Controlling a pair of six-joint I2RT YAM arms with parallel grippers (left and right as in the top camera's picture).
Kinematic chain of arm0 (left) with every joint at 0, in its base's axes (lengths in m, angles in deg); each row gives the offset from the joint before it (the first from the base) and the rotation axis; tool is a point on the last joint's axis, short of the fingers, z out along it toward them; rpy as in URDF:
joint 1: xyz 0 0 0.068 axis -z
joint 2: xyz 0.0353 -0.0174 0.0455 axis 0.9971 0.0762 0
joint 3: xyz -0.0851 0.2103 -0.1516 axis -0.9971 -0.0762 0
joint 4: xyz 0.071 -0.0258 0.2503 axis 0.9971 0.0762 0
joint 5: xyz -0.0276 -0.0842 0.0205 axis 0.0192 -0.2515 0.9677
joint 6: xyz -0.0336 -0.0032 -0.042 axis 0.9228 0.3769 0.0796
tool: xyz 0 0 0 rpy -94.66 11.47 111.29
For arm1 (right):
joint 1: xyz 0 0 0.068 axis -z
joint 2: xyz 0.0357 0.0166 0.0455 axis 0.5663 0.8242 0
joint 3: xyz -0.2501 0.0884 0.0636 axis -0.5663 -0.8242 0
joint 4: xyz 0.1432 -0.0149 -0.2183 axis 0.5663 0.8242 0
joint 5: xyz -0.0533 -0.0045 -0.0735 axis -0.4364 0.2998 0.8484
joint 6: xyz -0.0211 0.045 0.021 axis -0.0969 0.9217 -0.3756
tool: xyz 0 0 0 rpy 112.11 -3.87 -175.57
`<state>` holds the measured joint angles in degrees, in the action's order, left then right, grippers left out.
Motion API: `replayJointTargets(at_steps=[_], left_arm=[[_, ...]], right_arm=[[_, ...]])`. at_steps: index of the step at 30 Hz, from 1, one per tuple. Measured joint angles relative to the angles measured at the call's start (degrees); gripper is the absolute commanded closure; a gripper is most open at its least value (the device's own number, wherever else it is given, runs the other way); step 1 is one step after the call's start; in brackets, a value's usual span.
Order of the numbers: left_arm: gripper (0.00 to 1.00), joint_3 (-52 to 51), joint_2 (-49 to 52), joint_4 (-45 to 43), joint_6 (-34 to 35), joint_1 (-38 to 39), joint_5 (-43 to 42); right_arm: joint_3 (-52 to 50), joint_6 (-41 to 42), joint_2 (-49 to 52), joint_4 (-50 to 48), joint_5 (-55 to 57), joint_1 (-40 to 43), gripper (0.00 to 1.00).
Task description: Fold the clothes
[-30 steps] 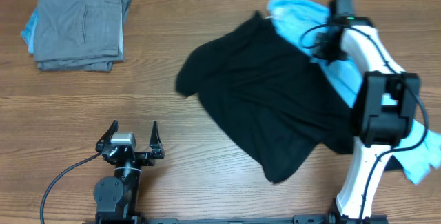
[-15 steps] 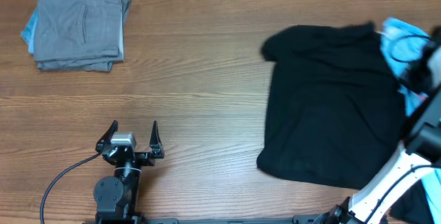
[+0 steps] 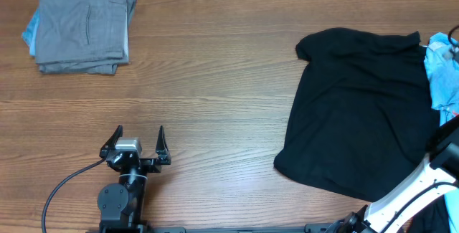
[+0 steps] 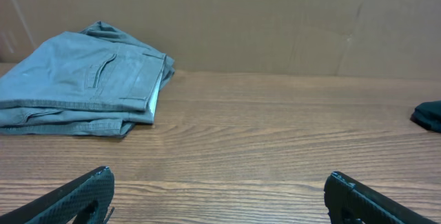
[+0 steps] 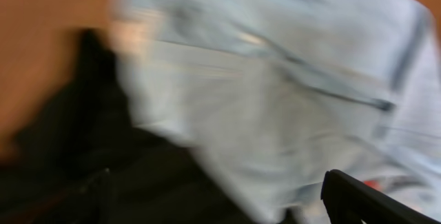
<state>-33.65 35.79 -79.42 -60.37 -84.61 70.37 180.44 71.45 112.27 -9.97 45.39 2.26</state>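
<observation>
Over on the worktop's [image 3: 215,82] right the black shirt [image 3: 358,118] lay spread against a light blue garment [image 3: 441,75], left gripper [image 3: 139,130] and right gripper [image 5: 217,182] both wide, empty: laying-out looked done; first fold needed an edge pinched.

Right wrist view blurred: light blue garment [image 5: 275,114] smeared, black shirt [image 5: 83,169] indistinct. Overhead: garment cut by right edge, shirt corner behind right arm [image 3: 409,193].

Not much else here tbh: a brown wood-grain table [image 3: 215,82], and a plain tan cardboard wall [image 4: 275,17] standing upright along the table's far edge, a faint slanted crease in it.
</observation>
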Motion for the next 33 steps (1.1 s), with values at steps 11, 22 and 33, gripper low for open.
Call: replayJointTargets(at_steps=[11,22,33], left_arm=[[0.0,0.0,0.0,0.0,0.0,0.0,0.0],[0.0,0.0,0.0,0.0,0.0,0.0,0.0],[0.0,0.0,0.0,0.02,0.0,0.0,0.0]], right_arm=[[0.87,0.11,-5.18,7.85,-10.62,-14.84,0.0],[-2.73,10.21,-5.18,19.74,-6.58,-21.7,0.0],[-3.93,11.45,-5.27,32.33,-0.42,-43.41,0.0]])
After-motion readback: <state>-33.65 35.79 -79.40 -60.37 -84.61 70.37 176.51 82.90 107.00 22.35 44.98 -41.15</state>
